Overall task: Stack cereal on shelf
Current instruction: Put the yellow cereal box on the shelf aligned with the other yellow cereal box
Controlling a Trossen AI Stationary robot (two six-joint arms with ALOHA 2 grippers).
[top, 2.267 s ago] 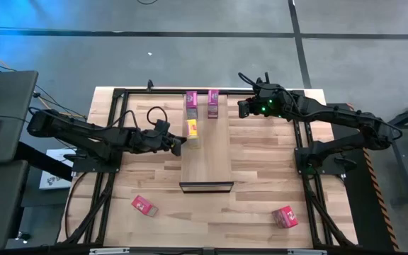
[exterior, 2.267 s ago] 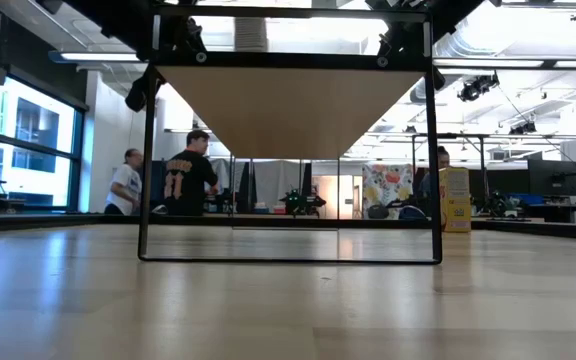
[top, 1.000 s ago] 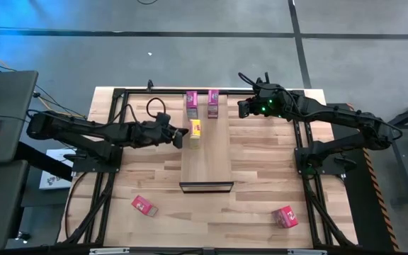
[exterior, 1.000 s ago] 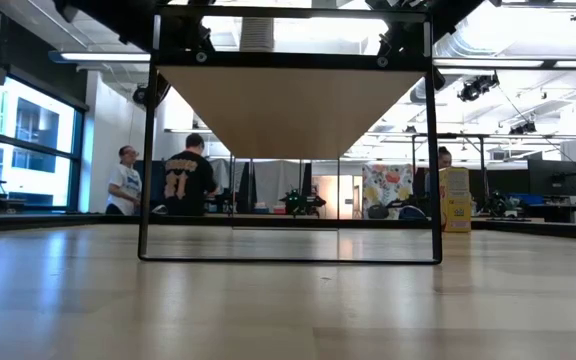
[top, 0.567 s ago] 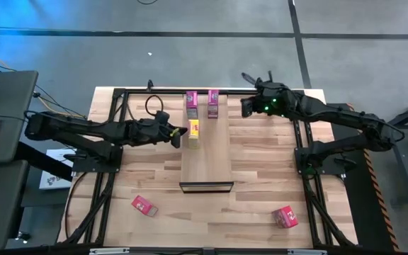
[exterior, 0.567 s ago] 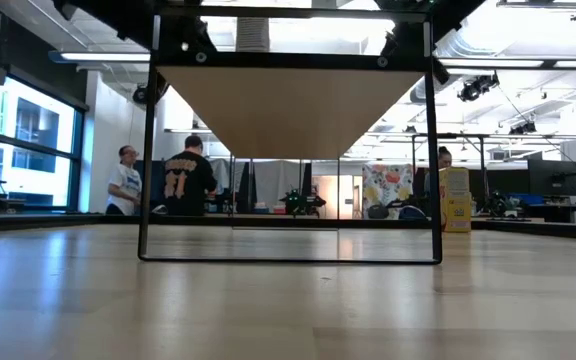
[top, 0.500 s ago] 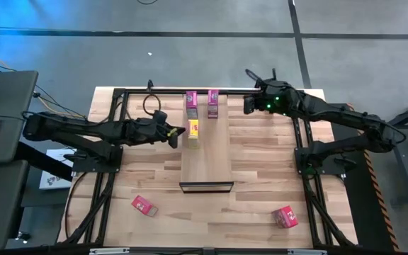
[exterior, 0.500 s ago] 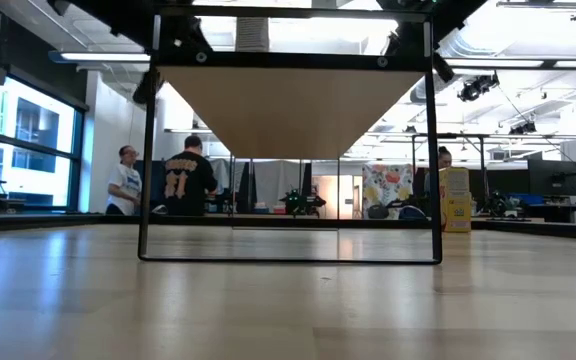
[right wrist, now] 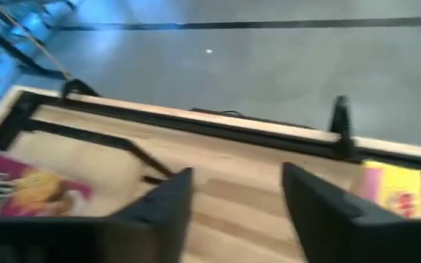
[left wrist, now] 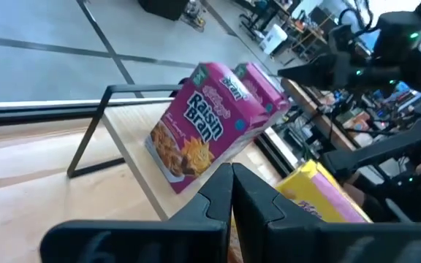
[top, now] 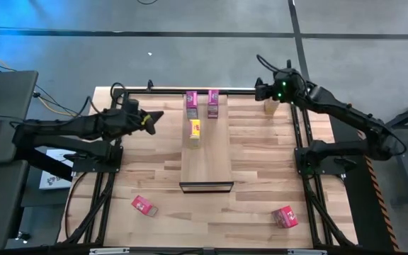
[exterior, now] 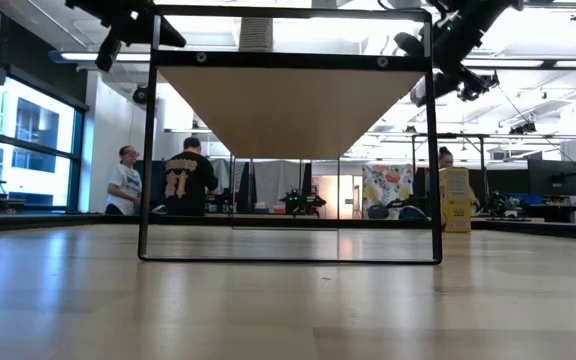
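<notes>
Btwn shelf [top: 207, 152] edge & red-pink boxes [top: 144, 206]: bare tabletop [top: 253, 205].

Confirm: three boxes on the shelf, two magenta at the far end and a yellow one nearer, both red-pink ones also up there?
Not quite. In the high view the shelf carries the two magenta boxes and one yellow box, but both red-pink boxes lie on the table, off the shelf, near its front edge.

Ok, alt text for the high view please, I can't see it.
Top-down: the shelf holds two magenta boxes and one yellow box. Another yellow box stands by the right claw; two red-pink boxes lie on the table's near side. The left claw is empty.
</notes>
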